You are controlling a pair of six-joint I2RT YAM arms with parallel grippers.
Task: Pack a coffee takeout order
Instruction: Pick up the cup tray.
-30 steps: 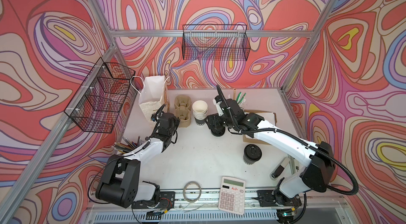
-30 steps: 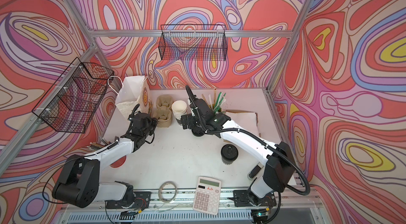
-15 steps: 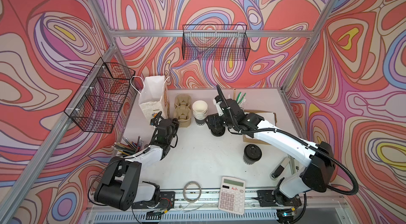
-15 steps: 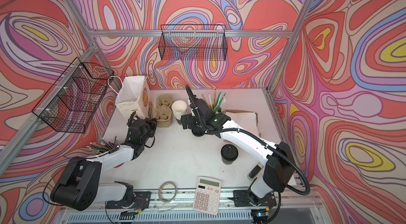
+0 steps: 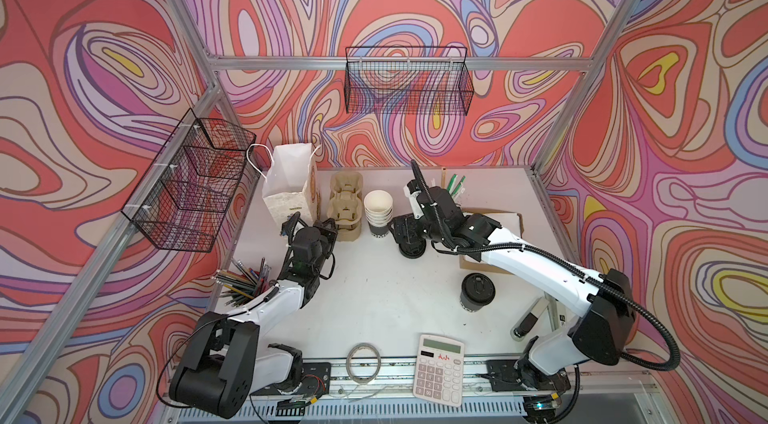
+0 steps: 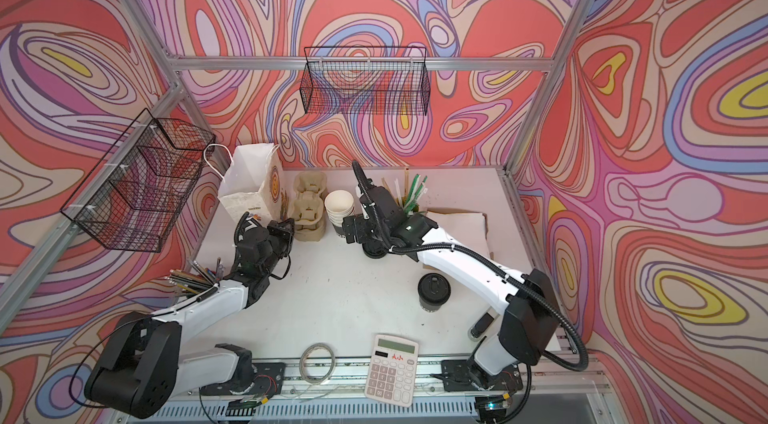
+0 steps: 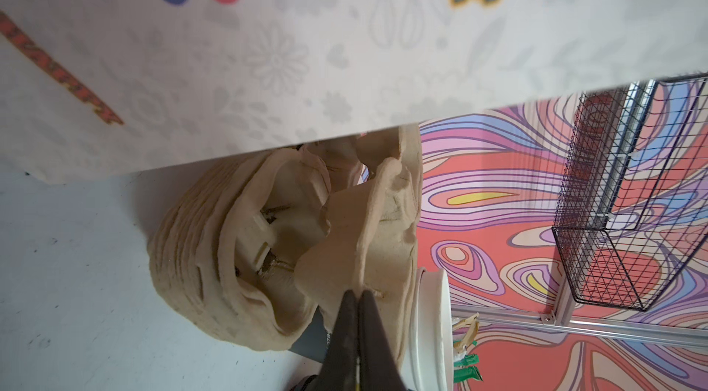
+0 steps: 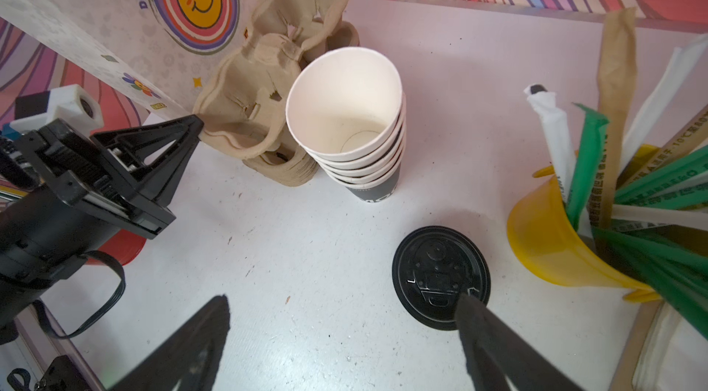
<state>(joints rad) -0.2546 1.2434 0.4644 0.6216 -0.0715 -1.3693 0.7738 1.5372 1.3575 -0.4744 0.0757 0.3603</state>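
pinching a thin flap on the rim of the top pulp carrier (image 7: 276,239), the left gripper (image 7: 358,295) has its jaws pressed tight with only that pulp edge between them. the rim is probably chosen because it is the one part narrow enough to clamp. the piece looks tipped up off the nested ones beneath, which reads as peeling a single carrier free. that pile stands right against the cup stack (image 5: 378,210). the paper bag (image 5: 291,185) stands upright just past the pile, on the side away from the cup stack, handles up, likely waiting for the loaded carrier.

the right gripper (image 8: 343,299) is spread wide and holds nothing. it hangs over a loose black lid (image 8: 440,274) near the cup stack, on the side away from the carriers, and i judge it is lined up to close round that lid. a lidded cup (image 5: 477,297) stands well apart from the cup stack, toward the arm bases. the straw pot (image 8: 544,247) sits beyond the loose lid from the cup stack.

how many carriers are nested, and whether the top one is fully clear of them, is hard to tell. the loose lid lies flat on the table in the right wrist view and is partly under the arm in both top views. one finger overlaps the lid's edge, but whether it touches is unclear. whether the bag's mouth is open i cannot make out.
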